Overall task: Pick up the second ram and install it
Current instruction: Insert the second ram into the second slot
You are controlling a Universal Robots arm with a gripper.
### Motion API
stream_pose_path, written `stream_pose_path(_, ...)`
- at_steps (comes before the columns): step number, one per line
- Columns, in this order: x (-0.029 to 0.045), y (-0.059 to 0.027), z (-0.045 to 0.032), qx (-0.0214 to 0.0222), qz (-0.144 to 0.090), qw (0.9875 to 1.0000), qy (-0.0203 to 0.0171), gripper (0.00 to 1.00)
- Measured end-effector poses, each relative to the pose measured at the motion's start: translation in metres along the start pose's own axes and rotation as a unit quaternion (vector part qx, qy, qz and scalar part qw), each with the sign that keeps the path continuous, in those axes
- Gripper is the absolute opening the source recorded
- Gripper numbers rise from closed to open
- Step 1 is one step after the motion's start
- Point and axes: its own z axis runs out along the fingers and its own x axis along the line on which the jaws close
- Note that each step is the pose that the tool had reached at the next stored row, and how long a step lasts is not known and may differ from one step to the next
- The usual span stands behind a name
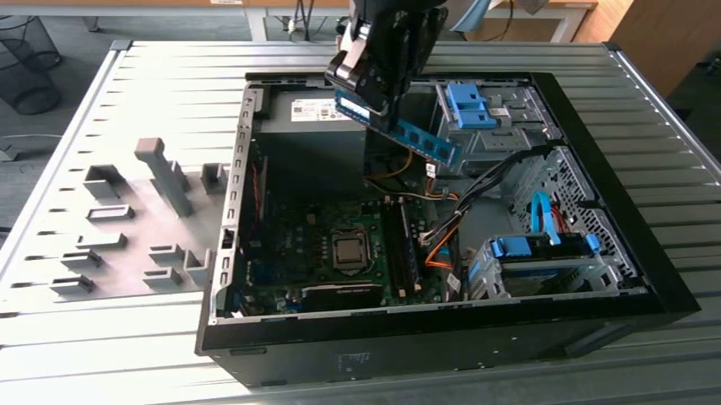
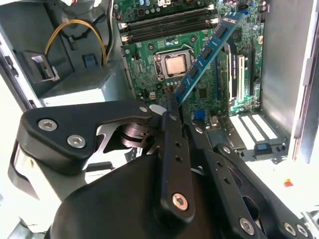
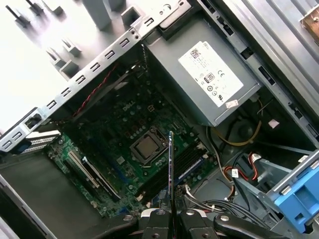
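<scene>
The gripper (image 2: 174,102) is clenched near the middle of the second ram (image 2: 207,50), so the stick juts out with its long edge free for seating. It hangs tilted above the open computer case (image 1: 451,337), well apart from the memory slots (image 2: 169,25) beside the processor socket (image 2: 174,64). The case lies on its side on the counter (image 1: 147,101), which turns the motherboard (image 3: 114,124) upward for access.

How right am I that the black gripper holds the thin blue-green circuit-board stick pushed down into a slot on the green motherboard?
Not quite. The black gripper does hold the thin blue-green circuit-board stick, but not in a slot: the exterior view shows it tilted in the air above the green motherboard.
</scene>
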Motion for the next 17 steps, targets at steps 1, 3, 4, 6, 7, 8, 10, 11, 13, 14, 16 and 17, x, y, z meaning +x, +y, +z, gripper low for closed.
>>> stream_pose_path(1,0.0000,0.0000,0.0001,0.0001,0.005,1.0000,-0.0001,0.14)
stream_pose_path(3,0.0000,0.0000,0.0004,0.0004,0.015,0.9999,-0.0001,0.14)
stream_pose_path(4,0.0000,0.0000,0.0005,0.0005,0.019,0.9998,-0.0001,0.14)
stream_pose_path(6,0.0000,0.0000,0.0007,0.0008,0.029,0.9996,-0.0001,0.14)
stream_pose_path(7,0.0000,0.0000,0.0008,0.0009,0.034,0.9994,-0.0001,0.14)
stream_pose_path(8,0.0000,0.0000,0.0009,0.0011,0.038,0.9993,-0.0001,0.14)
stream_pose_path(10,0.0000,0.0000,0.0011,0.0014,0.048,0.9988,-0.0002,0.14)
stream_pose_path(11,0.0000,0.0000,0.0012,0.0015,0.053,0.9986,-0.0002,0.14)
stream_pose_path(13,0.0000,0.0000,0.0014,0.0018,0.062,0.9981,-0.0002,0.14)
stream_pose_path(14,0.0001,0.0000,0.0015,0.0019,0.067,0.9977,-0.0002,0.14)
stream_pose_path(16,0.0001,0.0000,0.0018,0.0022,0.077,0.9970,-0.0003,0.14)
stream_pose_path(17,0.0001,0.0000,0.0019,0.0023,0.082,0.9966,-0.0003,0.14)
